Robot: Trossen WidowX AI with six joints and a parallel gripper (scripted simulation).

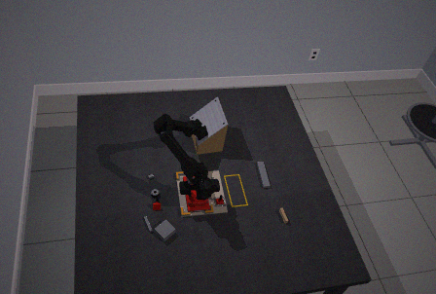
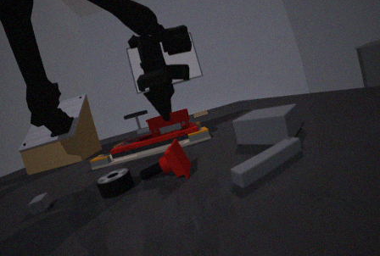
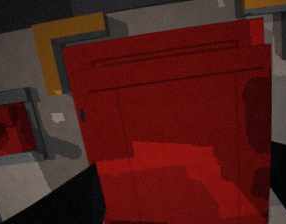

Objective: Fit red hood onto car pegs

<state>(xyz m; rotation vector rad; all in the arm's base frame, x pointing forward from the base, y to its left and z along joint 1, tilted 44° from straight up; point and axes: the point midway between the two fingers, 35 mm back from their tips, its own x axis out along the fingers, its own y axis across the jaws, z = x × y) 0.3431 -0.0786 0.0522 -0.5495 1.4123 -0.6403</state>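
Observation:
My gripper (image 2: 167,117) (image 3: 180,160) is shut on the red hood (image 2: 171,119) (image 3: 179,110), pointing down over the car. The hood is roof up over the rear part of the red chassis (image 2: 127,146) (image 3: 79,57) in the exterior view. The chassis sits in the pale jig (image 1: 222,210) (image 2: 144,155) (image 3: 19,65) with orange corner pieces. The grey engine block (image 2: 170,127) shows under the hood's roof. In the wrist view the hood covers most of the deck. The pegs and corner holes are hidden, so whether they meet, and whether the hood touches the deck, cannot be told.
A wooden box with a slanted pale panel (image 1: 211,117) (image 2: 69,113) stands behind the jig. A wheel (image 1: 155,192) (image 2: 114,182), a red part with a dark shaft (image 1: 157,206) (image 2: 176,159), a grey block (image 1: 165,230) (image 2: 265,125) and a grey bar (image 1: 148,224) (image 2: 267,162) lie nearby.

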